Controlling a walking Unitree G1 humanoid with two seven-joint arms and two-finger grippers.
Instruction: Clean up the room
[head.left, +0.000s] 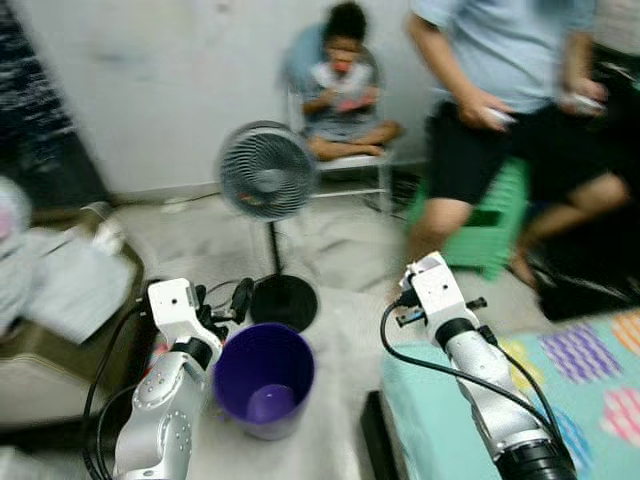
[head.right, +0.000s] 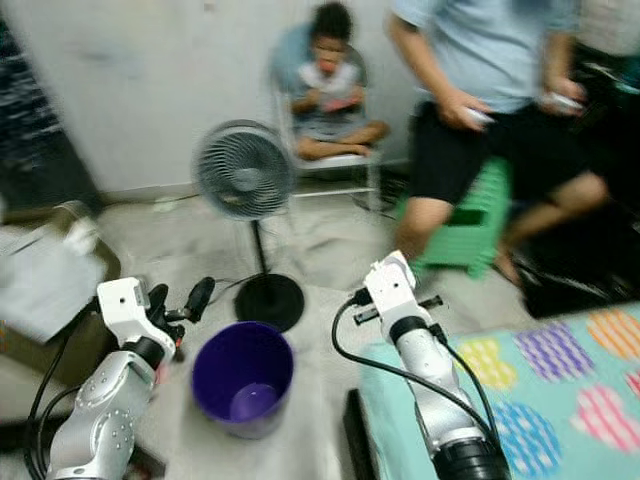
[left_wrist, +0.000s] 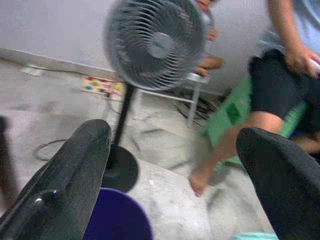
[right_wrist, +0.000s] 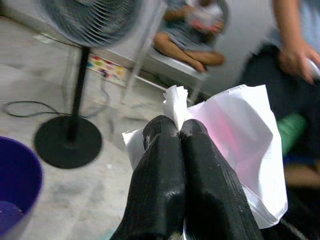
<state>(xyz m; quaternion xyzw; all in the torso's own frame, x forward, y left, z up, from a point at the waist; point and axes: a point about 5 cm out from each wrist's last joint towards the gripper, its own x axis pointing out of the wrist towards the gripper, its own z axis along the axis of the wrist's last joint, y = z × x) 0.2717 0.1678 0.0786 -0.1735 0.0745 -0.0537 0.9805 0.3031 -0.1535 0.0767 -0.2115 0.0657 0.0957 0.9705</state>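
Observation:
A purple waste bin (head.left: 265, 380) stands on the floor between my two arms, with nothing lying at its bottom. My left gripper (left_wrist: 172, 135) is open and holds nothing; it hovers just left of the bin's rim and faces the fan. My right gripper (right_wrist: 179, 125) is shut on a crumpled white and pink piece of paper (right_wrist: 245, 145). It is raised to the right of the bin, above the edge of the mat. In the left eye view the right wrist block (head.left: 432, 285) hides the fingers and the paper.
A black standing fan (head.left: 268, 170) with its round base (head.left: 283, 300) stands just behind the bin. One person sits on a chair (head.left: 345, 160) by the wall, another on a green stool (head.left: 495, 215). A patterned teal mat (head.left: 590, 380) lies on the right, a cluttered box (head.left: 60, 300) on the left.

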